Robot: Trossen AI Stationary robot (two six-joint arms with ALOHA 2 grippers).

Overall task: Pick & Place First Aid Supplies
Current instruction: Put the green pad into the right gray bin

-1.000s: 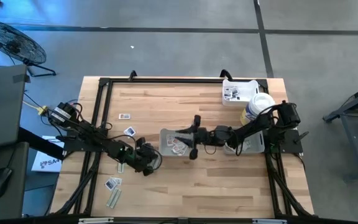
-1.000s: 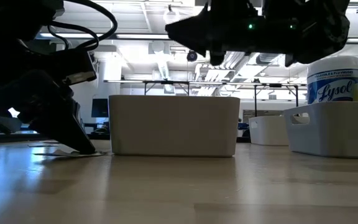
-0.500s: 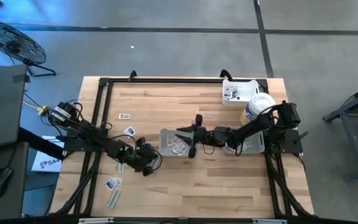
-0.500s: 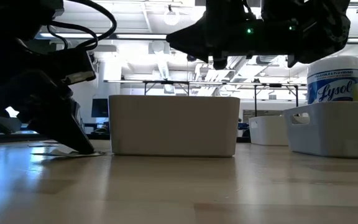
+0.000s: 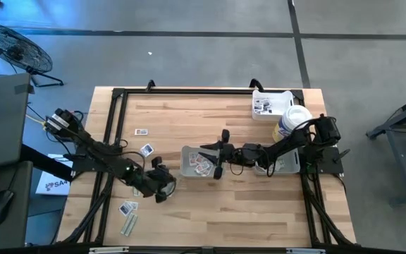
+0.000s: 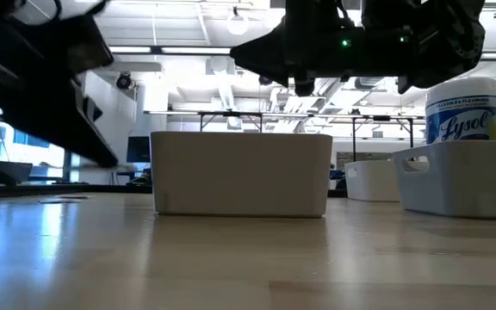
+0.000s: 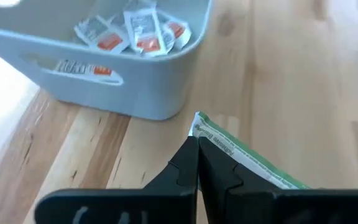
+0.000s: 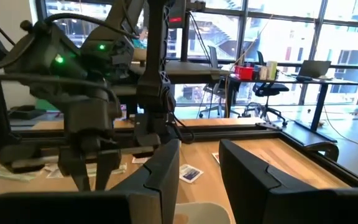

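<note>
Left gripper (image 5: pixel 165 185) pinched shut on a pale green-grey strip (image 7: pixel 243 157), raised off the wood; only one end of the strip visible past the fingertips, rest hidden behind the gripper's own finger, print too small to read. Just ahead of those fingertips, the centre tray (image 7: pixel 114 93), holding several squarish white packets (image 7: pixel 143 31) with orange marks; far half of the tray out of frame. Behind and beside this gripper on the table, a few loose packets (image 5: pixel 127 207) and another strip (image 5: pixel 129 225), details too small to tell. From table height, only a dark blurred arm at the side, fingers and strip not made out.

Right gripper (image 5: pixel 218 159) hanging over the far edge of the same tray, across from the left one, fingers (image 8: pixel 166 177) moderately apart with nothing seen between them. Behind it, a white bottle (image 5: pixel 292 121) standing beside a tray (image 5: pixel 285 166) partly hidden under the right arm.
</note>
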